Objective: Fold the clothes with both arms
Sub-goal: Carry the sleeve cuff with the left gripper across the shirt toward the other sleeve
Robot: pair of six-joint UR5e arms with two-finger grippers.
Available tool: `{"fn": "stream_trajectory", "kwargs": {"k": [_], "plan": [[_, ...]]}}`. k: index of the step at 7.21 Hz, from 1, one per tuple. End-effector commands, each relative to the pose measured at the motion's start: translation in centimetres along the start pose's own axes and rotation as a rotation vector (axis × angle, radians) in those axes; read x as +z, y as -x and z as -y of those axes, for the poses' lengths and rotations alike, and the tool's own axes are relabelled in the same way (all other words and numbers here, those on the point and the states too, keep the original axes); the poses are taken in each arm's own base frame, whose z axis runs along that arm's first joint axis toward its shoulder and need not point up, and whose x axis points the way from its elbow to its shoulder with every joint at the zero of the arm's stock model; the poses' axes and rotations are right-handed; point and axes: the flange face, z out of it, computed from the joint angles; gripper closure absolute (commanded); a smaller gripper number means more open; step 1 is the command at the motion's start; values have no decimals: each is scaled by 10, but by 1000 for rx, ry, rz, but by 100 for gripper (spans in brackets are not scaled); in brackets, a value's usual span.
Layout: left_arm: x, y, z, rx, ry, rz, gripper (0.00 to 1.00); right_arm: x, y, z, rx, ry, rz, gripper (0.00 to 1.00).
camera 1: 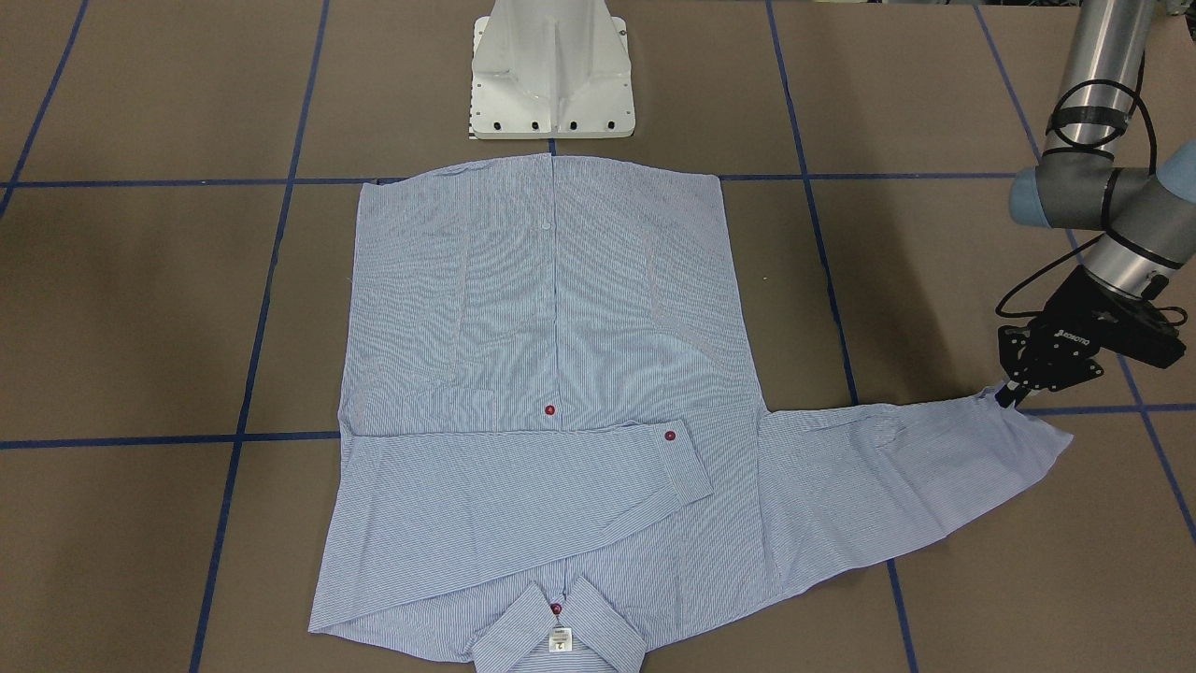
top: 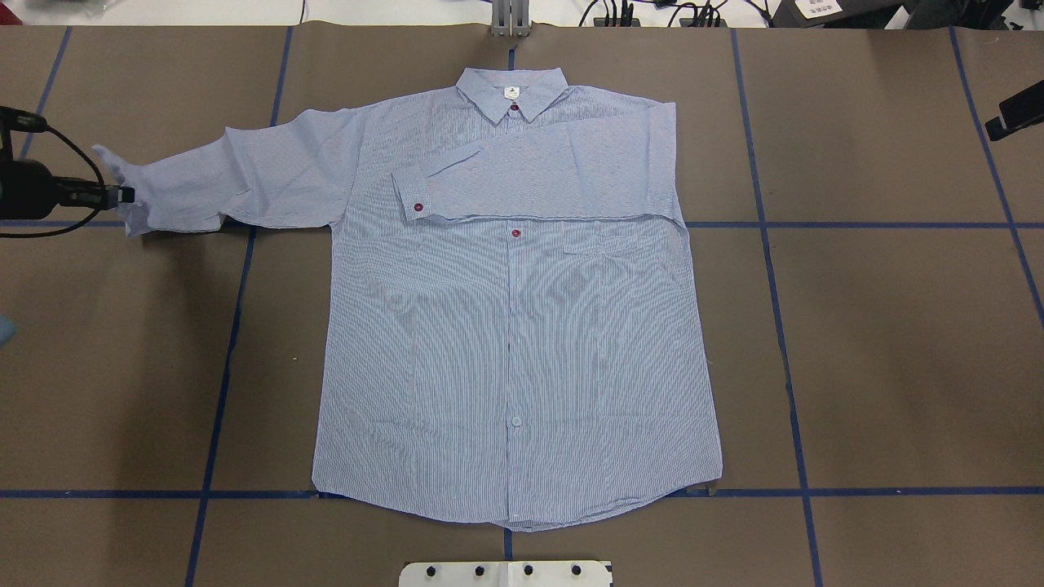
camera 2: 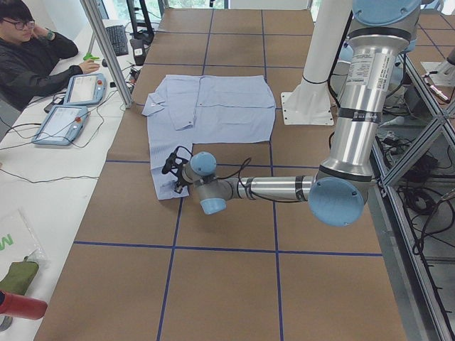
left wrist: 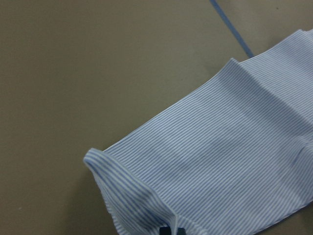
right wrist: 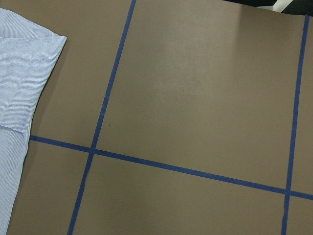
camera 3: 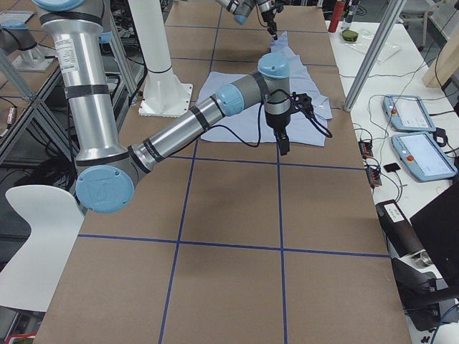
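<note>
- The shirt (top: 522,326) lies flat, front up, in the middle of the overhead view, on the brown surface (top: 881,342).
- Its collar (top: 510,90) is at the top of that view and its hem is at the bottom.
- One sleeve (top: 555,175) is folded across the chest, just under the collar.
- The other sleeve (top: 245,183) sticks out straight toward the left edge of that view.
- The left pincer (camera 1: 1007,396) is at the end of this sleeve, at the right side of the front view.
- Its tips are closed tight on the shirt's cuff (left wrist: 122,191), which curls up a little.
- The right pincer (camera 3: 284,147) points down near the shirt's edge, in the upper middle of the right side view.
- I cannot tell if it is open or closed.
</note>
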Motion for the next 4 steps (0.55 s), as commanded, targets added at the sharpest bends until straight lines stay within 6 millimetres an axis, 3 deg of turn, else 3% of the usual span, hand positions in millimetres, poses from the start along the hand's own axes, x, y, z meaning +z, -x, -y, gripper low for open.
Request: {"fn": "stream_trajectory", "kwargs": {"k": [1, 2, 3, 4], "plan": [[-41, -106, 73, -24, 40, 27, 100, 0, -1, 0, 1, 0, -1, 0], [-47, -157, 109, -49, 53, 27, 100, 0, 0, 0, -1, -1, 0, 0], [-35, -221, 129, -43, 49, -18, 100, 1, -1, 0, 1, 2, -1, 0], [-11, -290, 127, 15, 42, -68, 100, 1, -1, 0, 3, 2, -1, 0]]}}
